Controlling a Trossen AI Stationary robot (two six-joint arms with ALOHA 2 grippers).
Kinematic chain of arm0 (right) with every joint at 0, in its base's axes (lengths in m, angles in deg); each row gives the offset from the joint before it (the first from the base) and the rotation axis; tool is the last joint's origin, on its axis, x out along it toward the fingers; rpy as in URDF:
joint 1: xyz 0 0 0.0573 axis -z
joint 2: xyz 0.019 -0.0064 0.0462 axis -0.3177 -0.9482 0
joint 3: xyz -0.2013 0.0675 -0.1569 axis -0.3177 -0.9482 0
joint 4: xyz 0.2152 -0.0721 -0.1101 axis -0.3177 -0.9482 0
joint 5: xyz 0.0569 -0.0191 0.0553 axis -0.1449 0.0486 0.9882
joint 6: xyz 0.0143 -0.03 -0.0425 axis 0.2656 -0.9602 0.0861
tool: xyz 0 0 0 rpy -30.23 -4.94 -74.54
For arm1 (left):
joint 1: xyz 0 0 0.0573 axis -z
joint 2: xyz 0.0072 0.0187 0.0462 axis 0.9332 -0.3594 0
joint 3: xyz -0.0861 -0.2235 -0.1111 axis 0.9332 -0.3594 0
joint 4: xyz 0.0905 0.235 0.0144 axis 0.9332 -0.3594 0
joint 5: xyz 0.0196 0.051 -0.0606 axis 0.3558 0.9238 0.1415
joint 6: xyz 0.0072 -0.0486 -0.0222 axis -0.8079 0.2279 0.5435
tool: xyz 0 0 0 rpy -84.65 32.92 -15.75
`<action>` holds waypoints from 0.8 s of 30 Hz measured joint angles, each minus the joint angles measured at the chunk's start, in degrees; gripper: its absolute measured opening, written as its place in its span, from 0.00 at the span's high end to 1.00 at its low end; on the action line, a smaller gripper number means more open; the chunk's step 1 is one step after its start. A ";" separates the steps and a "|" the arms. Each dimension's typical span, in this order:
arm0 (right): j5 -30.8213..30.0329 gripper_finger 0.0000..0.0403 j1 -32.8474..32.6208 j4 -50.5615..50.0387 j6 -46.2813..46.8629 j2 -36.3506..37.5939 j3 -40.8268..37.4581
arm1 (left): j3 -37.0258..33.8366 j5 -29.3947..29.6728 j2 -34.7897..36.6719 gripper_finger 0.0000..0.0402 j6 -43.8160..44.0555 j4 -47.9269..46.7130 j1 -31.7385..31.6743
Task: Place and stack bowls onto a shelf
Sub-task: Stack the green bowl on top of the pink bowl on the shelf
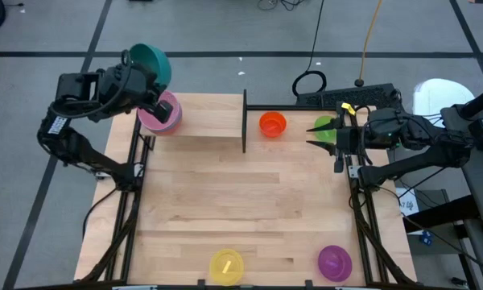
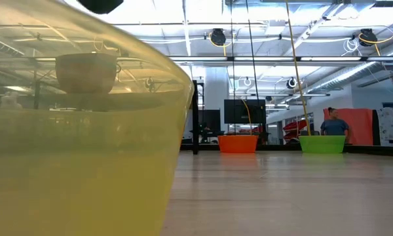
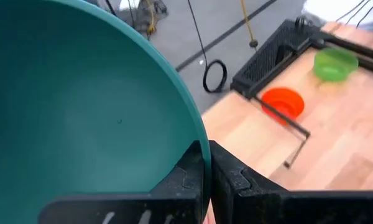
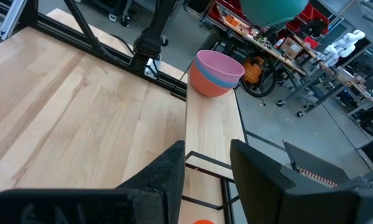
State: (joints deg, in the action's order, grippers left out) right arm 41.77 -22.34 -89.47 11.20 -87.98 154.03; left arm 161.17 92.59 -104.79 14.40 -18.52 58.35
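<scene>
Holding the teal bowl (image 1: 150,63) by its rim, our left gripper (image 3: 206,163) hangs above the far left end of the shelf (image 1: 205,114), its fingers pinched shut on the plastic edge. Just below it sits the stack (image 4: 217,72) already on the shelf: pink on top, blue beneath, and a red or orange bowl at the base, which we cannot tell apart with certainty.

Nearest the front edge of the table (image 1: 249,201), the yellow bowl (image 1: 226,265) and the purple bowl (image 1: 334,261) wait well apart, untouched. Across the board, beyond the shelf's thin black upright (image 1: 244,121), the orange bowl (image 1: 272,123) sits near the green bowl (image 1: 328,129), where our right gripper (image 1: 320,134) waits with its fingers spread and nothing between them.

We judge the step in hand to be nesting the teal bowl into the pink one. Doing it well means centring the bowl squarely over the stack first, since from above it seems to sit a little beyond it. We would level the tilted bowl, mouth up, before lowering, come straight down until it seats, and only then part the fingers. A release from a height or off-centre could tip the stack or nudge it off the narrow board.
</scene>
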 joint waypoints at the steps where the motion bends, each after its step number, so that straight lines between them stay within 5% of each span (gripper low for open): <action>1: 0.00 0.70 0.00 0.00 0.02 0.00 0.00 | -2.48 -0.63 1.46 0.98 1.13 -0.06 0.00; 11: 0.02 0.70 0.00 0.02 0.07 0.00 0.00 | -23.11 -1.08 13.26 0.98 11.00 0.14 0.00; 24: 0.02 0.70 0.00 0.02 0.07 0.00 0.00 | -37.92 -4.67 15.55 0.98 8.92 5.68 -0.86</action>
State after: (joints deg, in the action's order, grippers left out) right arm 41.79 -22.34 -89.45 11.27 -87.98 154.03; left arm 123.24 87.92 -89.24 23.33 -12.84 57.48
